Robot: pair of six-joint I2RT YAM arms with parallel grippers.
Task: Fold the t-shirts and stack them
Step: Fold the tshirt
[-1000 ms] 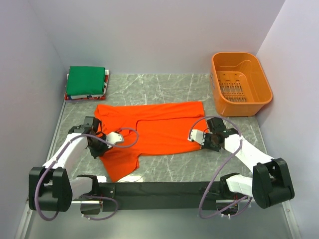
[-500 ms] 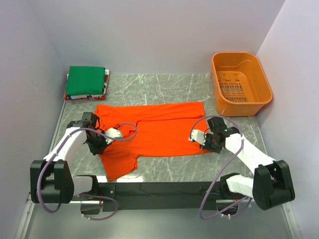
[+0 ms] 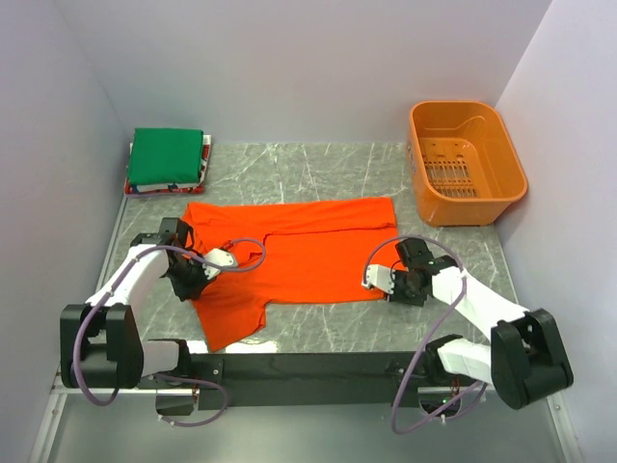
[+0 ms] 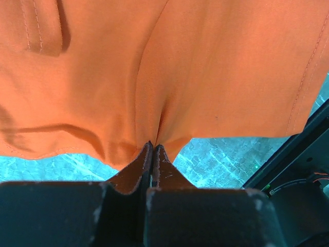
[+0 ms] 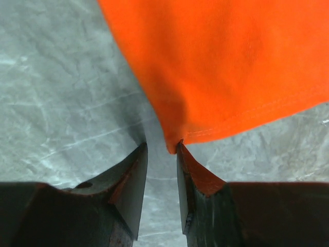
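Orange-red shirt (image 3: 289,256) lies spread ahead of me. My left claw (image 4: 153,146) is clamped on its edge. My right claw (image 5: 160,149) gapes at its corner hem, with bare table (image 5: 61,77) to its right.

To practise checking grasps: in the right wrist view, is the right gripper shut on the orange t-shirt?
No, the right gripper stands open, grey table showing in the gap.
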